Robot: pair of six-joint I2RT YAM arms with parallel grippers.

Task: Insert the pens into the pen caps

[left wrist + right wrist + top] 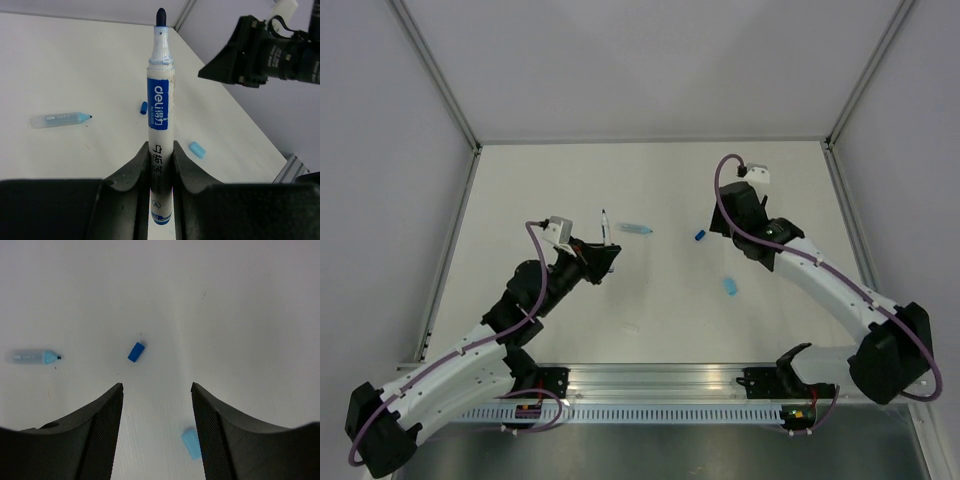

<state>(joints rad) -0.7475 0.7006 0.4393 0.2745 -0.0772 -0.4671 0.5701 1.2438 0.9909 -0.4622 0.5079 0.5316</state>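
Note:
My left gripper [608, 252] [161, 150] is shut on the white pen [160, 105] with a blue label. The pen's bare dark tip points away from the gripper, toward the far side [606, 224]. My right gripper [722, 228] [157, 387] is open and empty above the table. A small dark blue cap [700, 235] [136, 352] [144, 107] lies just ahead of its fingers. A pale blue cap [730, 286] [191, 444] [197, 149] lies by its right finger. A longer pale translucent blue tube with a dark point [638, 229] [60, 120] [35, 356] lies beside the held pen. The dark slim pen is out of view.
The white table [550, 180] is walled by metal frame posts at the back corners [475, 148] [828, 142]. An aluminium rail [650, 385] runs along the near edge. The right arm's wrist [265, 50] hangs to the right of the held pen.

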